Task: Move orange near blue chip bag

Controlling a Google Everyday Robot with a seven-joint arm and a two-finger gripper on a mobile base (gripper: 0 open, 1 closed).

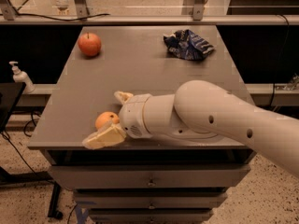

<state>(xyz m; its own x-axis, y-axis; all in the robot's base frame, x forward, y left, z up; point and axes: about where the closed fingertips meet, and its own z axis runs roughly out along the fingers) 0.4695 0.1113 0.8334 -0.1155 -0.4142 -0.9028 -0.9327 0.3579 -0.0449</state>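
1. Standing here, I'm looking at a dark grey table, matte on top, with a stack of drawers under its front edge.
2. The big white arm reaches in from the right and lies low across the near part of the table.
3. The end effector sits at the front-left corner, its two pale fingers spread apart. One pokes up behind and the other lies flat along the table's edge.
4. The orange rests on the table right between those fingers, against the lower one and not squeezed.
5. At the far right lies the blue chip bag, crumpled, well apart from the orange.
6. At the far left, a red apple stands on its own.
7. Off the table's left side, a white pump bottle stands on a pale ledge.
8. Below it, black cables trail down to a speckled floor.
9. Behind the table runs a metal rail.
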